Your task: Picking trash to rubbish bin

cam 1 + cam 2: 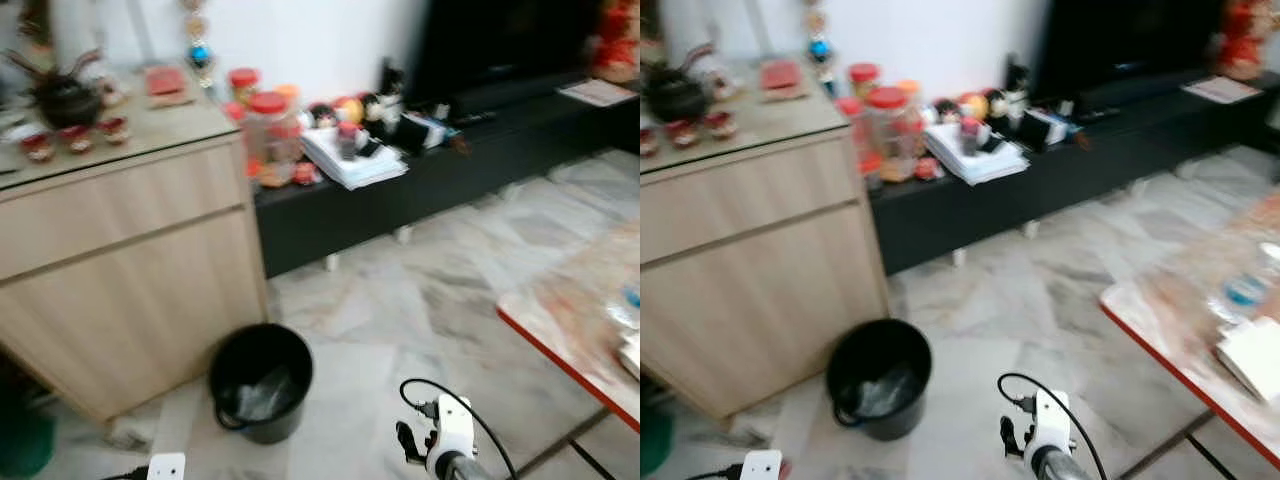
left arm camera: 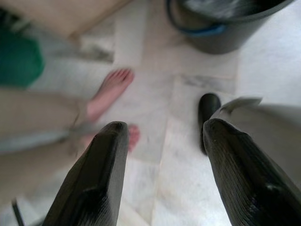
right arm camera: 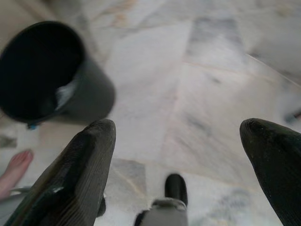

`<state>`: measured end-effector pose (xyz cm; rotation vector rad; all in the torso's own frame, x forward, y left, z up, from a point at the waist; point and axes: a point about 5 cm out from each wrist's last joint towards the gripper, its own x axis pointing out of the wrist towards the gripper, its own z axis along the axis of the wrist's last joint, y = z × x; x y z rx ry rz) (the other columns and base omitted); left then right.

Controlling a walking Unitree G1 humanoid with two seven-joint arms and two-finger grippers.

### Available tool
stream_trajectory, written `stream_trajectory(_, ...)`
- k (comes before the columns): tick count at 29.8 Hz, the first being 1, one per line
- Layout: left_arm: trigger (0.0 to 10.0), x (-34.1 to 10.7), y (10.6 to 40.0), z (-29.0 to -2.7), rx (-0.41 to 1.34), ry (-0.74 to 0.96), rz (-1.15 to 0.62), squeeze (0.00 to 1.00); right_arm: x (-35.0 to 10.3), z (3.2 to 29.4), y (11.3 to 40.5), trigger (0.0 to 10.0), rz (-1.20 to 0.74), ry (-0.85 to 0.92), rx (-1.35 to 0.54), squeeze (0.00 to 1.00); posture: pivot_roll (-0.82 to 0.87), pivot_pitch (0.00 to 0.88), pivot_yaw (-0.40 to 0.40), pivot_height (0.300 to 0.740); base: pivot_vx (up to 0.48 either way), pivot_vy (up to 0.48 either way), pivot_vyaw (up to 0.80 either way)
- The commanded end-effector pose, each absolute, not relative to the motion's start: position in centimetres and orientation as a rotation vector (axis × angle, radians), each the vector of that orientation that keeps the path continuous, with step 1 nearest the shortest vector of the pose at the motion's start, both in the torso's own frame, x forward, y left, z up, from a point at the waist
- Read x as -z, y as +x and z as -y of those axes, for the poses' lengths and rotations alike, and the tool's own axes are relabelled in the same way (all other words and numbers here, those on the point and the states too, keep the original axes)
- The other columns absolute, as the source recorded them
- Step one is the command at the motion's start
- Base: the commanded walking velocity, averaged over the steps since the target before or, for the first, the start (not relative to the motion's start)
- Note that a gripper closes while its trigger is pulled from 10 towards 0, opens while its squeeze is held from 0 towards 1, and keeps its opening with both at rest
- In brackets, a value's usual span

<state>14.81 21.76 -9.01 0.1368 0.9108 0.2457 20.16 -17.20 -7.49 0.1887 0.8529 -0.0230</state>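
Black rubbish bin [image 1: 260, 382] stands upright on the marble floor [image 1: 430, 300], just beside the front corner of the light wood cabinet [image 1: 120, 270]. A pale crumpled item lies inside the bin; its nature cannot be made out.

Left hand [image 2: 162, 176]: fingers spread apart, nothing held, pointing down at the floor near the bin [image 2: 225, 23]. A person's bare feet [image 2: 110, 89] stand on the floor close to the bin, beneath this hand.

Right hand [image 3: 188, 174]: fingers wide apart, nothing held, above the floor beside the bin [image 3: 51, 75]. The right arm's white wrist housing [image 1: 445, 435] with a black cable is seen to the right of the bin in the head views.

Cabinet top carries a dark teapot [image 1: 65, 100] and small red cups [image 1: 75, 138]. A low black TV bench [image 1: 430, 170] runs beyond the bin, against the wall, loaded with red-lidded jars [image 1: 268, 135], stacked papers [image 1: 352, 160] and figurines. A red-edged table [image 1: 580, 320] lies well apart from the bin, to the right. Images are blurred.
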Motion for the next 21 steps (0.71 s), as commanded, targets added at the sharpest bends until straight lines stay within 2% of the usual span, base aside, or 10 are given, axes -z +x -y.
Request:
stream_trajectory(1, 10.0, 8.86, 14.99, -22.00, -0.252, 0.138, -0.899, 0.00, 7.53, 16.92, 20.13, 10.0, -0.856, 0.191, 0.023, 0.00, 0.06, 0.067, -0.012, 0.740, 0.000, 0.000, -0.80)
stream_trajectory(21, 10.0, 8.88, 14.78, -22.09, -0.256, 0.139, -0.893, 0.00, 7.73, 17.13, 19.76, 10.0, -0.868, 0.172, 0.037, 0.00, 0.06, 0.066, -0.008, 0.740, 0.000, 0.000, -0.80)
